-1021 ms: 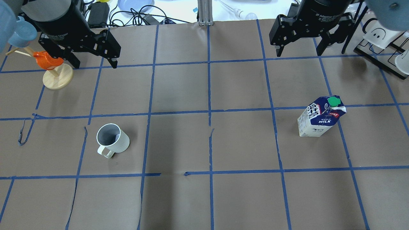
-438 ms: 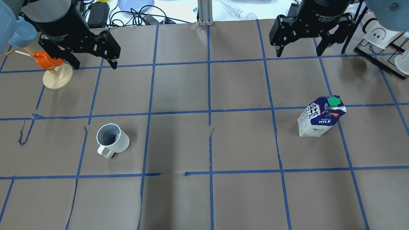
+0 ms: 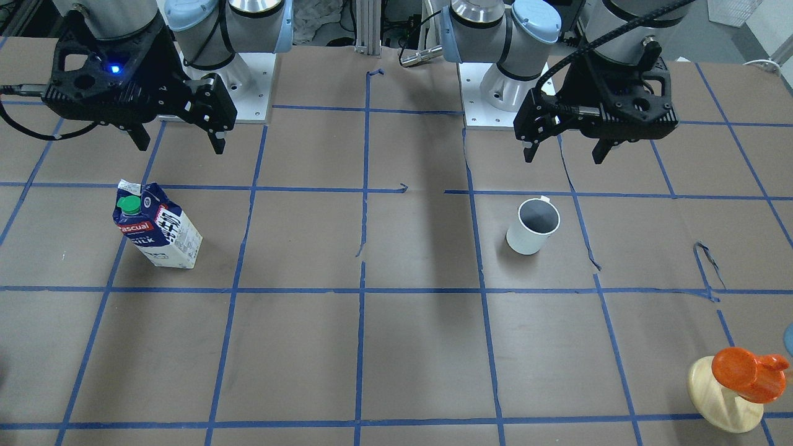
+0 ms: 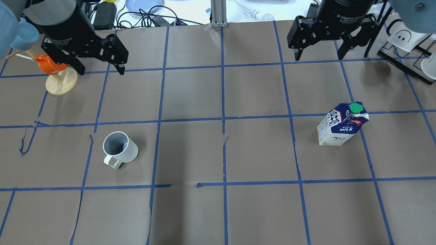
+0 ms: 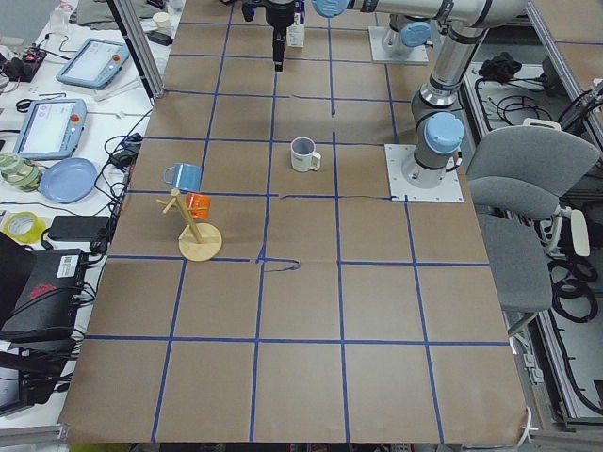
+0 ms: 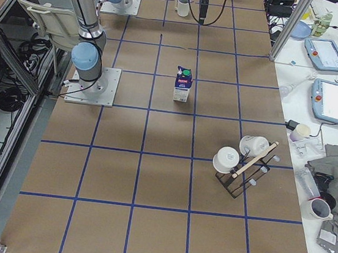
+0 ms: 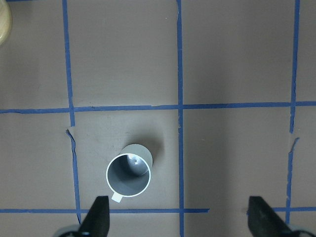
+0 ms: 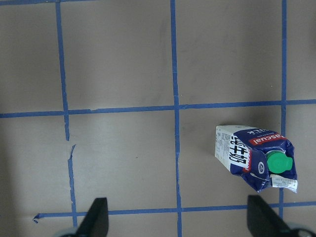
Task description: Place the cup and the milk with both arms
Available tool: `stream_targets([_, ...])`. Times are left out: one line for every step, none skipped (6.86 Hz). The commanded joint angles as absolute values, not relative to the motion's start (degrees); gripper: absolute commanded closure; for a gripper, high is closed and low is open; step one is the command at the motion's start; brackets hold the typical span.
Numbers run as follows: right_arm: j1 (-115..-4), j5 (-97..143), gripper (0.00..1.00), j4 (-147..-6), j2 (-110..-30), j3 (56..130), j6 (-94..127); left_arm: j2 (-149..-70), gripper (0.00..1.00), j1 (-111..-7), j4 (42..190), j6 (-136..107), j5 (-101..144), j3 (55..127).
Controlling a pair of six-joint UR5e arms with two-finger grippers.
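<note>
The white cup [image 4: 120, 150] with a grey inside stands upright on the brown paper in the left half of the overhead view, handle toward the robot. It also shows in the front view [image 3: 533, 226] and in the left wrist view [image 7: 129, 173]. The milk [image 4: 342, 124] carton stands upright in the right half, green cap up; it also shows in the front view [image 3: 156, 225] and in the right wrist view [image 8: 254, 155]. My left gripper [image 4: 100, 69] hangs open and empty above the table, beyond the cup. My right gripper [image 4: 318, 56] hangs open and empty, beyond the milk.
A wooden mug stand [image 4: 61, 83] with an orange cup and a blue cup is at the far left, well away from the left gripper. A black rack with white mugs [image 4: 408, 41] is at the far right. Blue tape lines grid the brown paper.
Both grippers have shifted only very slightly. The cup and the milk have not moved.
</note>
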State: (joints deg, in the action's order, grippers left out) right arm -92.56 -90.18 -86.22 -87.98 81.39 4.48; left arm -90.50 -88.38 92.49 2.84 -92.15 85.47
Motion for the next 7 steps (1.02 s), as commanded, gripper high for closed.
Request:
stream_targets([-92.64,-90.18,0.0,-86.22,-87.98,81.39,4.48,-91.31,0.0,-84.5,90.64,6.82,-91.68,89.71])
stream_targets([-92.64,-90.26,0.0,-86.22,-87.98,81.39,4.48,-93.23,0.0,-80.9,80.7,9.47,-91.41,93.3])
stream_targets([-92.64,-90.18,0.0,-86.22,-87.98,81.39,4.48,-93.69,0.0,-79.03,74.68,15.5,-90.71,99.43])
stream_targets([-92.64,-90.18,0.0,-86.22,-87.98,81.39,4.48,-93.6,0.0,-77.53,68.88,17.12,-90.88,105.58])
stream_targets([-92.64,-90.18,0.0,-86.22,-87.98,81.39,4.48,-93.52,0.0,-75.08,62.9,21.14,-90.88,110.43])
stream_targets([-92.64,-90.18,0.0,-86.22,-87.98,81.39,4.48,-93.52,0.0,-73.23,61.02,22.83,-90.7,114.39])
stream_targets([-92.64,-90.18,0.0,-86.22,-87.98,81.39,4.48,-93.6,0.0,-72.78,59.87,22.59,-90.62,116.0])
